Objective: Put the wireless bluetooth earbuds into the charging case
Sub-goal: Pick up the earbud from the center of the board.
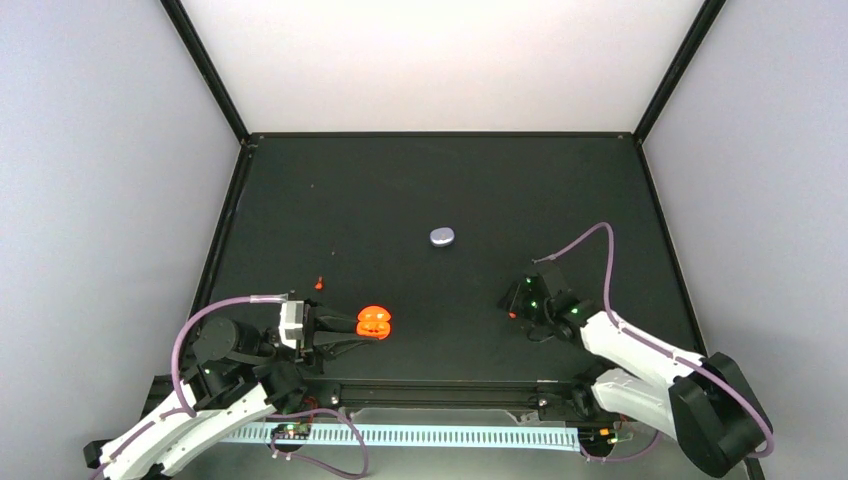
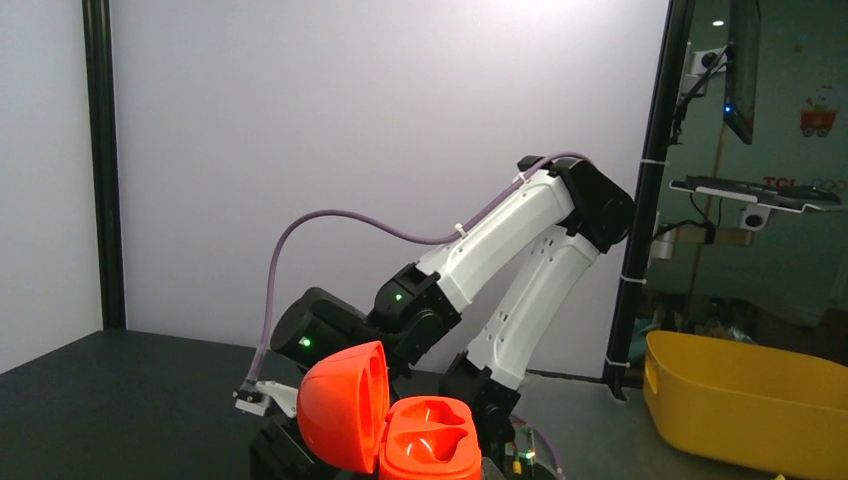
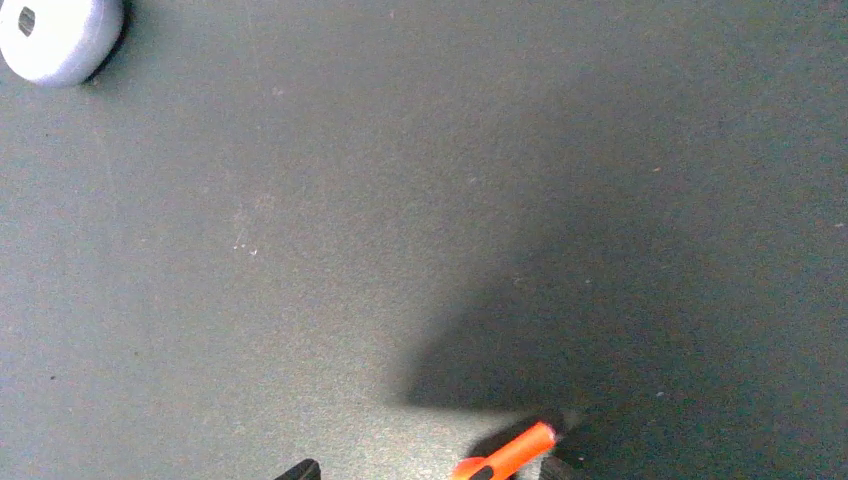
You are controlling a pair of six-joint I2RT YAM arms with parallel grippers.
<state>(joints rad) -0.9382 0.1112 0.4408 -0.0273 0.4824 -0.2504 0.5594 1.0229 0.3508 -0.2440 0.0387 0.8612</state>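
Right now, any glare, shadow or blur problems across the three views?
Top external: the orange case is vivid, but its halves and wells still show. Left wrist: sharp, glossy highlights in its wells, pale wall bright behind. Right wrist: a broad soft shadow darkens the table lower right; slightly grainy.

Matte black counter (image 1: 450, 180), faintly dusty and speckled up close, boxed in on three sides. Behind the counter, a plain white back wall (image 1: 440, 60), evenly lit and the brightest of the three. Flanking the counter, a pale grey left wall (image 1: 100, 200) and right wall (image 1: 770, 180), both dimmer. Thin black posts (image 1: 205, 68) rising from the counter's far corners, black rails along its edges. Along the counter's near edge, a pale ribbed strip (image 1: 420, 436). Past the counter's right side, in the left wrist view, a dim room: a yellow bin (image 2: 740, 385) low down, a shelf (image 2: 740, 190) above it, and higher still a dark screen (image 2: 742, 60) with a small blue light.
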